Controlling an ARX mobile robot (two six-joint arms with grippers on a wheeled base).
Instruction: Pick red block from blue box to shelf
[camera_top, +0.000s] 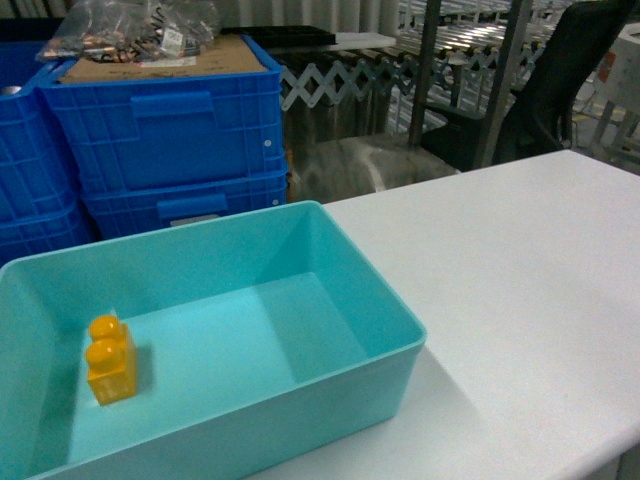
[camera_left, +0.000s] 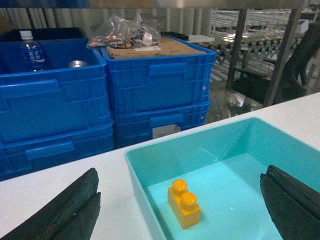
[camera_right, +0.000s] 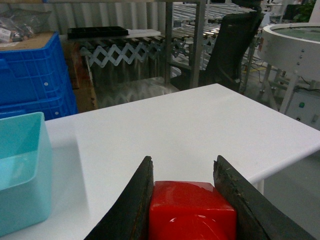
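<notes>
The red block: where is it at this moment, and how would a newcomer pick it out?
Look past the light turquoise plastic tub on the white table to the right gripper. Its dark fingers clamp the small glossy red plastic brick. The only other brick, a taller yellow two-stud brick, stands inside the tub.

You won't find much readable text here. The bottle (camera_left: 32, 52) standing in the left blue crate (camera_left: 50, 100) has a blue label with white characters, too small to make out. The plastic bag (camera_left: 125, 32) on the cardboard atop the middle crate (camera_left: 160, 85) shows a white tag, print illegible. A pale label plate (camera_left: 166, 131) sits on the lower crate front, blank or unreadable. Nothing else carries legible writing, brands or numbers.
</notes>
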